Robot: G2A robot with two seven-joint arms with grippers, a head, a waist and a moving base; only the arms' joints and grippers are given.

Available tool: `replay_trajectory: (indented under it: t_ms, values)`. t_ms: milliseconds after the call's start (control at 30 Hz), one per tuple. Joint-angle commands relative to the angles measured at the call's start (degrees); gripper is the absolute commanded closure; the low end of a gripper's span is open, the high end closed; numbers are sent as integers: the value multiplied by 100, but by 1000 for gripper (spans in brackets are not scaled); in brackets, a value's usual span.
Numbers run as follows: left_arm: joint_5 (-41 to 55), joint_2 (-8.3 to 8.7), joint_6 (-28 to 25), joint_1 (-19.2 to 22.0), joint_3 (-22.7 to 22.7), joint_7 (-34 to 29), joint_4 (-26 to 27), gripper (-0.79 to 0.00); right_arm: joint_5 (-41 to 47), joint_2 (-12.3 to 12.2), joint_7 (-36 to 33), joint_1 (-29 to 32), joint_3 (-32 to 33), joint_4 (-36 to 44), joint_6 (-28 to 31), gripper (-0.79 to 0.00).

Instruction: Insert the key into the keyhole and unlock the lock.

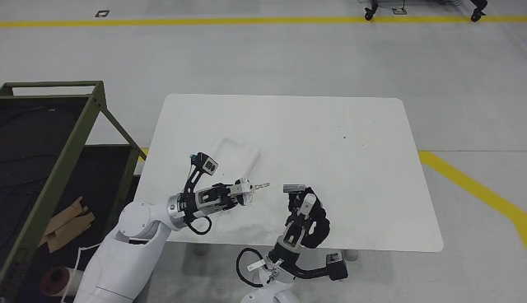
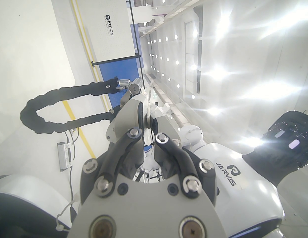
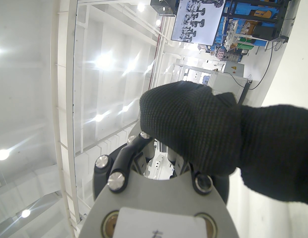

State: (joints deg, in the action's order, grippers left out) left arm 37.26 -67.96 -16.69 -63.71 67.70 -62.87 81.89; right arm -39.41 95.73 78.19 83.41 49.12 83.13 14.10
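Key in L tool, tip near lock in R tool

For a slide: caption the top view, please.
Left gripper holds the key just short of the lock in the right gripper above the table.

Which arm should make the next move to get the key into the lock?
Left. The left fingers hold the key, pointed toward the keyhole of the lock that the right fingers grip.
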Motion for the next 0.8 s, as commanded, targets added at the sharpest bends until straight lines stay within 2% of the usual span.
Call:
replay_trajectory:
  t_ms: [0, 367, 433, 500, 600, 667, 700, 767]
  values:
    - [0, 0, 0, 0, 0, 0, 0, 0, 0, 0, 0, 0, 0, 0, 0, 0]
    - [0, 0, 0, 0, 0, 0, 0, 0, 0, 0, 0, 0, 0, 0, 0, 0]
    - [-333, 20, 128, -8, 21, 201, 1, 0, 0, 0, 0, 0, 0, 0, 0, 0]
    - [21, 47, 615, -39, 151, 78, 118, 0, 0, 0, 0, 0, 0, 0, 0, 0]
    - [720, 143, 1457, -48, 634, -425, 168, 0, 0, 0, 0, 0, 0, 0, 0, 0]
    - [1245, 224, 2534, -48, 953, -792, 200, 0, 0, 0, 0, 0, 0, 0, 0, 0]
    - [1372, 247, 2842, -33, 1039, -883, 212, 0, 0, 0, 0, 0, 0, 0, 0, 0]
    - [1908, 309, 4002, 37, 1310, -901, 135, 0, 0, 0, 0, 0, 0, 0, 0, 0]
